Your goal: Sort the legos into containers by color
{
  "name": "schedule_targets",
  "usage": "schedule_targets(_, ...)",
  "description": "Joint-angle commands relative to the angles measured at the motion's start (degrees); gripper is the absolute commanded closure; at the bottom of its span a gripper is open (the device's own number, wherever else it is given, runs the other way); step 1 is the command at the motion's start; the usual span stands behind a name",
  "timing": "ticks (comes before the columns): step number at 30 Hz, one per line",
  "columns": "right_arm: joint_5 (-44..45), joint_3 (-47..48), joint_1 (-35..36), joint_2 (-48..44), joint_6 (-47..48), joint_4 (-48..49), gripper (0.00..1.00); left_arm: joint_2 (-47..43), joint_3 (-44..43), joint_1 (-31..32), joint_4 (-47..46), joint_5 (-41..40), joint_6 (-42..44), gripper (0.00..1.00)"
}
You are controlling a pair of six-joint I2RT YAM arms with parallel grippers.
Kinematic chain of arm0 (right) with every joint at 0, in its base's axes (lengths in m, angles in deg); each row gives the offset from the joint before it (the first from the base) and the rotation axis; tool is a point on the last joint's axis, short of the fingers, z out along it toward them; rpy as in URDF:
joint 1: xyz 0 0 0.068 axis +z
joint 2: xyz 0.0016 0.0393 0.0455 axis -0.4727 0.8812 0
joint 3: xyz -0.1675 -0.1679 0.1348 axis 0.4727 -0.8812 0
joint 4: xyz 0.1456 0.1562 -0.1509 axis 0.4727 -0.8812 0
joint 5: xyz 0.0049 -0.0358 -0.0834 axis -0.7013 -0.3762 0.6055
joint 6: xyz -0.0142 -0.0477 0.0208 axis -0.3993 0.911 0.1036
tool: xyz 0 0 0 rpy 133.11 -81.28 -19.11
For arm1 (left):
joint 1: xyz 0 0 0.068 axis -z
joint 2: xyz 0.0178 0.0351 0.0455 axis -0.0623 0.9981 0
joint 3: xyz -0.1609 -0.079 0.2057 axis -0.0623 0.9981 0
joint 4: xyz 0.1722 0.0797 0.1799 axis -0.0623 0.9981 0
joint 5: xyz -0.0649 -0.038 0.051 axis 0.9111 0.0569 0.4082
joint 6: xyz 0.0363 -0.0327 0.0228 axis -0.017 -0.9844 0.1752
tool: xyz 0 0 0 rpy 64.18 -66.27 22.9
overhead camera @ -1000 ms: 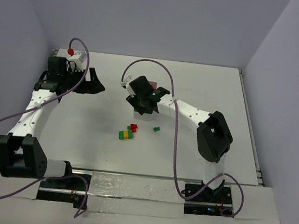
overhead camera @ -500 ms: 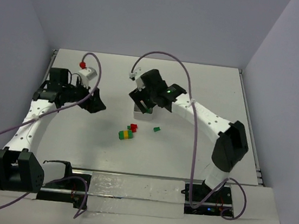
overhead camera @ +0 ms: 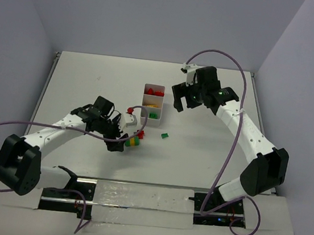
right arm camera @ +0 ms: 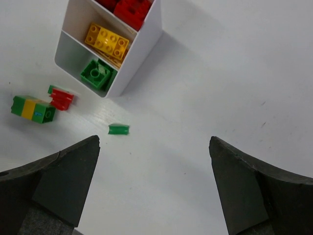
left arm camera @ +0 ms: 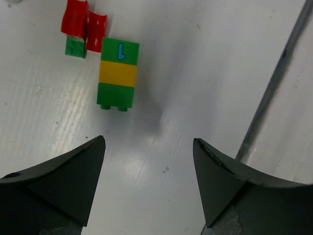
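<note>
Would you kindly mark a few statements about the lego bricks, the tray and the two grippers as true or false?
1. The middle compartment of the white tray holds yellow bricks. True.
2. The right gripper holds a green brick. False: its jaws stand open with nothing between them.
3. The green-yellow-green stack lies on the table, outside the tray. True.
4. The left gripper is shut on that stack. False: its jaws are open and the stack lies ahead of them, untouched.
5. Every green piece is in the tray. False: a small green piece lies loose on the table.
</note>
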Motion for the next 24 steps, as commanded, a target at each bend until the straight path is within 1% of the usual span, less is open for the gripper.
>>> schedule_targets(1, -3.6, -1.0, -0.7, -3.4, -0.8, -0.8, 0.0, 2.0, -0.2, 0.4, -8.2, -0.3, 5.6, 0.19)
schedule_targets(6, -4.1, -0.9, -0.7, -2.8, -0.8, -0.9, 0.0, 4.3, 0.1, 0.6, -10.5, 1.1, 9.8, 0.21)
schedule_targets(9, -4.4, -1.1, -0.8, -2.5, -0.8, -0.9, 0.0, 4.9, 0.4, 0.7, -11.8, 1.6, 10.7, 0.22)
schedule_targets(12, -4.3, -1.4, -0.8, -2.3, -0.8, -0.8, 0.0, 6.9, -0.1, 1.1, -12.2, 2.2, 10.8, 0.23)
schedule_targets(21, -4.3, -2.1, -1.0, -1.9, -0.7, -0.8, 0.0, 11.6, -0.6, 2.4, -15.9, 0.4, 8.8, 0.29)
schedule_targets(24, -4.3, -2.1, -0.9, -1.5, -0.7, -0.8, 0.0, 12.9, -0.8, 2.9, -16.6, -0.5, 8.5, 0.34)
